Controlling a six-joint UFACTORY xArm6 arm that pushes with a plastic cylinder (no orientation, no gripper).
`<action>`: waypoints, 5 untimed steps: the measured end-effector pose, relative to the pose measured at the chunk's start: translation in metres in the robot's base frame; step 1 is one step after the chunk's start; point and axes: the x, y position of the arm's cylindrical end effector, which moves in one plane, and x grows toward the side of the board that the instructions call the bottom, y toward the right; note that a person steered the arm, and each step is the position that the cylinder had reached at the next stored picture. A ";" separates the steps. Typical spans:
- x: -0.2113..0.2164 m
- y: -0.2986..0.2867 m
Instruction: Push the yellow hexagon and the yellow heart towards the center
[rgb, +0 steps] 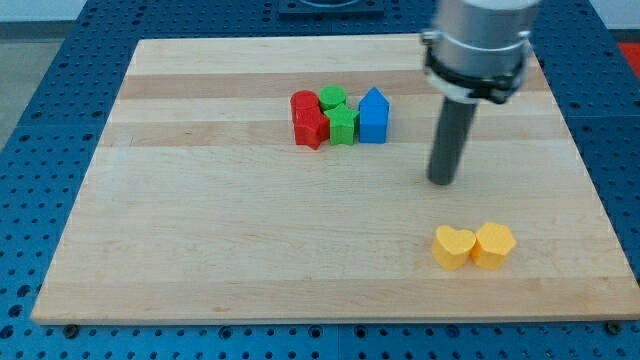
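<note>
Progress: little to none, judging by the layout. Yellow heart (453, 247) and yellow hexagon (494, 244) side by side, touching, heart on the view's left, both low on the wooden board (200, 260) near the view's bottom right corner and well apart from the middle. Neither nudged inward as far as can be told.

My tip (441, 181) down at board level, above the pair in the view and a shade to the left of the heart, near but clearly apart from both. No jaws to open or close here, just a bare dark rod under a grey collar, holding nothing and touching no block.

Elsewhere, a tight cluster toward the view's top, left of the rod: red block (307, 120) (two red pieces, shapes hard to make out), green block (339, 113) (likewise two pieces, one behind the other), and blue block (373, 115), house-like in outline. All pressed together and off to one side of a direct line from the yellows to the middle.

Left to do: everything. Tip on the wrong side for the push, probably; likely needs to swing round to the view's right and below the hexagon, then drive up and leftward. With the two touching, one shove on the hexagon might carry both, though the heart could slip off sideways and call for a separate push.
</note>
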 end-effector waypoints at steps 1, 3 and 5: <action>0.025 0.047; 0.076 0.093; 0.089 0.091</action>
